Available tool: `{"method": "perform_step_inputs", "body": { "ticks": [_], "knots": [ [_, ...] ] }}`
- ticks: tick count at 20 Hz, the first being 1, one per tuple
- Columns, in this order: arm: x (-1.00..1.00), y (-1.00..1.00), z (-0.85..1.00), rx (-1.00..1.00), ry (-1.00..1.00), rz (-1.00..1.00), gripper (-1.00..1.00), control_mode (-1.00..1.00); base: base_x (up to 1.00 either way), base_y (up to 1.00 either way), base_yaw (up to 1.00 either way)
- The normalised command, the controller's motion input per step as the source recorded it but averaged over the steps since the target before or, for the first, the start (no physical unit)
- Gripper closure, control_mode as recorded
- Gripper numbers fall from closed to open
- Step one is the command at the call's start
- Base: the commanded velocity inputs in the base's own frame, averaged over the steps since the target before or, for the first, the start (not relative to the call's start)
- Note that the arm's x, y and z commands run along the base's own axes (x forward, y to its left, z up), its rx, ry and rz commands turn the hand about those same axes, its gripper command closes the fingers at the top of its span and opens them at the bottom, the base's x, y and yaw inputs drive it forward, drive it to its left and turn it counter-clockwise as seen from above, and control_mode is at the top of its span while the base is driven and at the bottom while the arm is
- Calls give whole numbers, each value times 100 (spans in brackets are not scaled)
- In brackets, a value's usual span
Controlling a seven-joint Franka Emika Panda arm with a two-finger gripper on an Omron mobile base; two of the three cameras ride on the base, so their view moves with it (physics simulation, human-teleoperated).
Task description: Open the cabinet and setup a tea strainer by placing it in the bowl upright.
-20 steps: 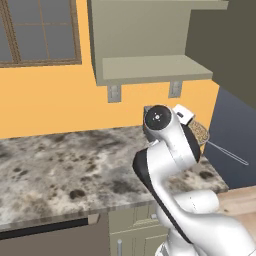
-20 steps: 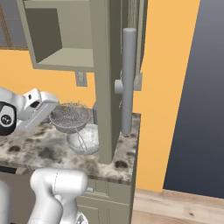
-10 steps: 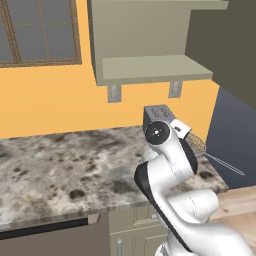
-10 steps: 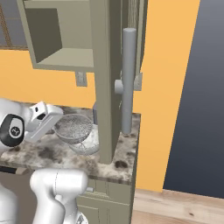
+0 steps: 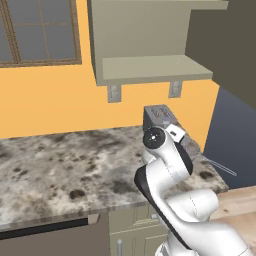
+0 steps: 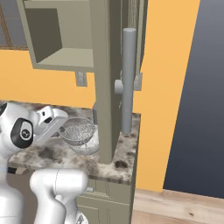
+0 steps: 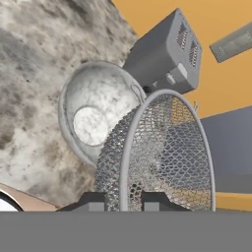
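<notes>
Lowering is the step in hand. The grey wire-mesh tea strainer (image 7: pixel 162 157) is pinched at its metal rim by the two-finger gripper (image 7: pixel 123 199), jaws nearly closed on it. In the hand view the round, pale speckled bowl (image 7: pixel 91 115) lies at ten o'clock of the strainer, on the mottled stone counter (image 7: pixel 29 74). The olive-beige wall cabinet (image 6: pixel 65 39) is already open. Judged best: the mesh should be centred over the bowl, kept rim-up, and released only once seated; the grey boxy appliance (image 7: pixel 165 54) at twelve o'clock should be avoided.
</notes>
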Motion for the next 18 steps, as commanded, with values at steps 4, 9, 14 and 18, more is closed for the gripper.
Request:
{"method": "perform_step_inputs", "body": {
  "ticks": [4,9,14,18],
  "knots": [
    [12,0,-19,-1,0,0,100,-100,0,0,0],
    [22,2,-14,-1,1,0,100,-100,0,0,0],
    [23,9,-5,0,3,0,100,-100,0,0,0],
    [21,6,-3,-2,8,0,100,-100,0,0,0]
  ]
}}
